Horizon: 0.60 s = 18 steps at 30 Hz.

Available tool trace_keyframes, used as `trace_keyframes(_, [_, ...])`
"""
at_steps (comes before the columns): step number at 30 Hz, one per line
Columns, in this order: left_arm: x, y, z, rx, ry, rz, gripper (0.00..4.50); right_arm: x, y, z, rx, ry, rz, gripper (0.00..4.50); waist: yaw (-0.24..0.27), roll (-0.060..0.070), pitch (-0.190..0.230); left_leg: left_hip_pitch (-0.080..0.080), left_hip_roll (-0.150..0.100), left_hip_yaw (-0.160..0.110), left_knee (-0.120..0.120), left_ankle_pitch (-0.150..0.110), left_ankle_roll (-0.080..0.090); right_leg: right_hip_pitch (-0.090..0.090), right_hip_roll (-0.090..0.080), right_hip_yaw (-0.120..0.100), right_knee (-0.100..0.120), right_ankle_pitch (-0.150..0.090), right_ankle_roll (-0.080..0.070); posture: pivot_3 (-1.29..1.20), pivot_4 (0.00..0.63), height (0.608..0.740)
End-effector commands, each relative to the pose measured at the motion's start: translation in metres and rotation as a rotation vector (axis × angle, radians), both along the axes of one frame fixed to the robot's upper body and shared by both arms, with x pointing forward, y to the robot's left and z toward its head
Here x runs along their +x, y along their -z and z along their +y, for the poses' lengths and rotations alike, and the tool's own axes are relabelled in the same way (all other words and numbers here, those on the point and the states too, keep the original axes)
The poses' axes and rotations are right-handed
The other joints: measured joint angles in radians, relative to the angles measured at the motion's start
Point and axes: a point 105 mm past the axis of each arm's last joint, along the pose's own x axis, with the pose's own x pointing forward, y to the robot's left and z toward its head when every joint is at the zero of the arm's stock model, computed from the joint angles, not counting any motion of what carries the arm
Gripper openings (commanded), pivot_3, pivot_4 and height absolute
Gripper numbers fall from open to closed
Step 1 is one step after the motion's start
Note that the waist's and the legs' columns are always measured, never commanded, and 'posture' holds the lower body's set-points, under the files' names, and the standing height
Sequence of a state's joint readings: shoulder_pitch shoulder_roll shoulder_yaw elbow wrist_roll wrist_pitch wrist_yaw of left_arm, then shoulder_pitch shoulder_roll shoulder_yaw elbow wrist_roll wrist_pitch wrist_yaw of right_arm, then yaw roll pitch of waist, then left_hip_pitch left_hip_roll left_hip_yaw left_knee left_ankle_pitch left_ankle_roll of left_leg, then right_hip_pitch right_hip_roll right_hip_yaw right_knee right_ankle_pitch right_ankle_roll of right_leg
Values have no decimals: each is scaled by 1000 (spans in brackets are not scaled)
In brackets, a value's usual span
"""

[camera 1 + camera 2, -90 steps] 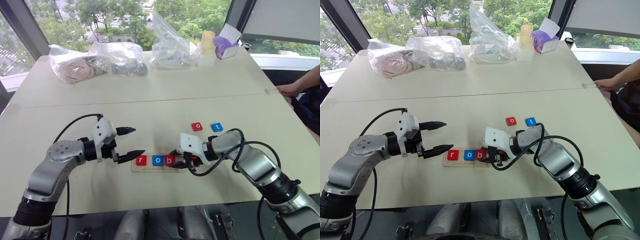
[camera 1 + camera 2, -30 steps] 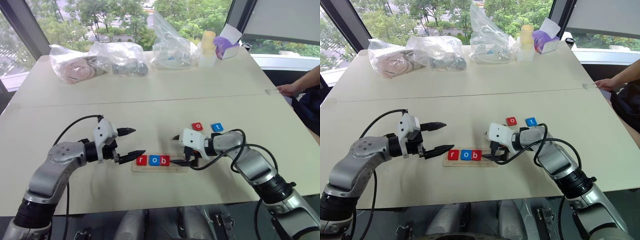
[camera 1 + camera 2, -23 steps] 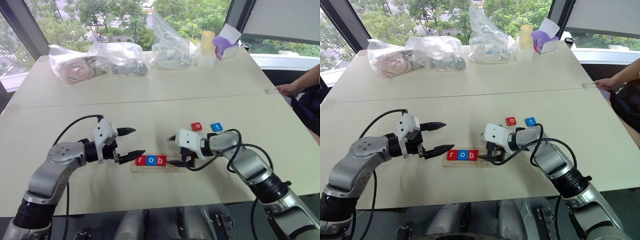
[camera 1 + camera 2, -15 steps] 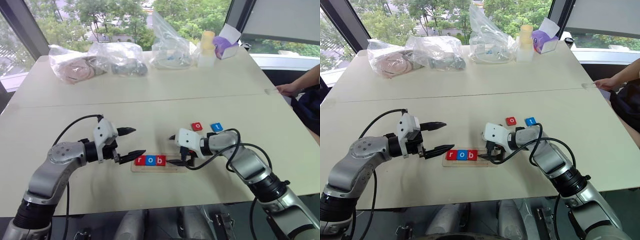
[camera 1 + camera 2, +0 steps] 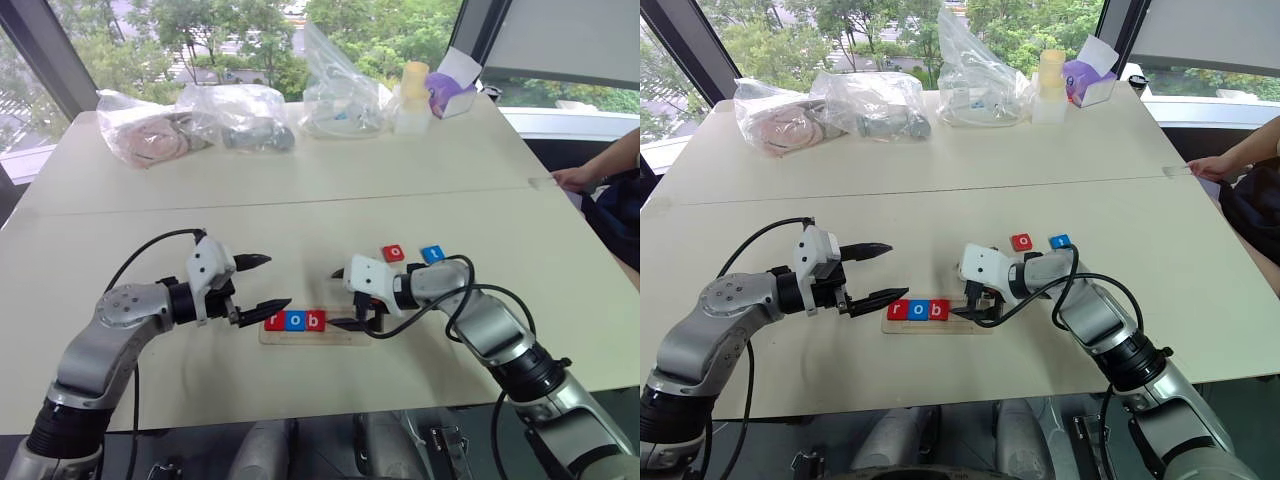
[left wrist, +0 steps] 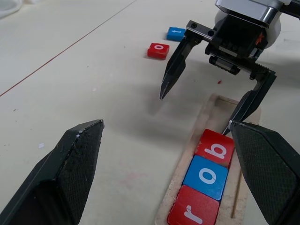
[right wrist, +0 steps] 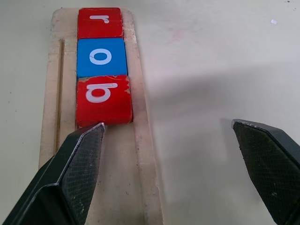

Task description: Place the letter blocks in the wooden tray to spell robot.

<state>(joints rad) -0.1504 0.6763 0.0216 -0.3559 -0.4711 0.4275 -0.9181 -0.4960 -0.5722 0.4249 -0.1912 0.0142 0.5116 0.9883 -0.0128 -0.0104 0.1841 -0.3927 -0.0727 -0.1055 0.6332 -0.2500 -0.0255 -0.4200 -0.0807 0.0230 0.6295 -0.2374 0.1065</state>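
Right gripper [image 5: 348, 298], two black fingers spread wide, now further left along pale wooden tray [image 5: 345, 337] than three seconds ago, near fingertip at red "b" tile's [image 5: 315, 320] right edge. Row of red "r" tile [image 5: 274, 321], blue "o" tile [image 5: 295, 321] and "b" tile sits further left in tray, bare wood now showing at right end.
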Motion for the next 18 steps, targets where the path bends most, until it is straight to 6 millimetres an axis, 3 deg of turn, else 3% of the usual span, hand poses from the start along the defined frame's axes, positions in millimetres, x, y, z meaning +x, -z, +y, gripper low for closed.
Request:
trace_keyframes(1, [-3,-10,0,-16,5,-39,4500,7,-23,-7,24,17,-63,4480,0,0,0,0,0,0,0,0,0,0,0,0,0,0,0,0,150,740])
trace_keyframes(3, [-3,-10,0,-16,3,-40,4500,10,-32,-12,45,45,-73,4480,0,0,0,0,0,0,0,0,0,0,0,0,0,0,0,0,150,740])
trace_keyframes(6, [-2,-9,-1,-18,2,-41,4500,29,-56,-33,110,213,-105,4480,0,0,0,0,0,0,0,0,0,0,0,0,0,0,0,0,150,740])
trace_keyframes(9, [-1,-9,-1,-20,2,-42,4500,47,-66,-48,148,394,-126,4480,-1,0,0,0,0,0,0,0,0,0,0,0,0,0,0,0,150,740])
trace_keyframes(13, [2,-9,-3,-24,9,-46,4500,70,-63,-73,156,717,-104,4480,1,0,0,0,0,0,0,0,0,-1,0,0,0,0,-1,0,150,740])
trace_keyframes(18, [4,-9,-5,-25,14,-52,4500,71,-40,-81,141,897,-14,4480,1,0,0,0,0,0,0,0,0,-1,0,0,0,0,-1,0,150,740])
